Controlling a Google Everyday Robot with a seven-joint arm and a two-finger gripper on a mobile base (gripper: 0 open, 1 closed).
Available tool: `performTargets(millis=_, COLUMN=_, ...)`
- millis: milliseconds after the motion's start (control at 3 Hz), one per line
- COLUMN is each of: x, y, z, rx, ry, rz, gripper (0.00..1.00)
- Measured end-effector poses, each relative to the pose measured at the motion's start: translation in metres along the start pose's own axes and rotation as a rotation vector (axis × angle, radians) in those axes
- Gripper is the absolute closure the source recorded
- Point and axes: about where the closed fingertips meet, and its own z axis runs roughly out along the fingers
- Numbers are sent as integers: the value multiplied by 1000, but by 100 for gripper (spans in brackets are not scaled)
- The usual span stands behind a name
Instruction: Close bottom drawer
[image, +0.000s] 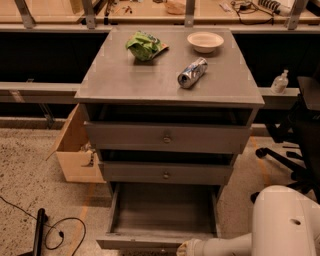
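Note:
The bottom drawer of the grey cabinet is pulled far out; it is a wide shallow grey tray and looks empty. Its front panel runs along the bottom edge of the view; the knob is hidden. My white arm reaches in from the lower right, and my gripper sits at the front panel, right of its middle, mostly cut off by the frame edge. The two upper drawers with brass knobs stand slightly ajar.
On the cabinet top lie a green crumpled bag, a white bowl and a tipped can. A cardboard box stands left of the cabinet. A black cable lies on the floor at left. A black office chair stands at right.

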Motion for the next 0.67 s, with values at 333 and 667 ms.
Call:
performTargets(millis=333, x=1, y=-10, z=3, rx=32, ry=0, rz=-2, gripper=100)
performTargets(millis=667, x=1, y=-9, z=3, rx=32, ry=0, rz=-2, gripper=100)
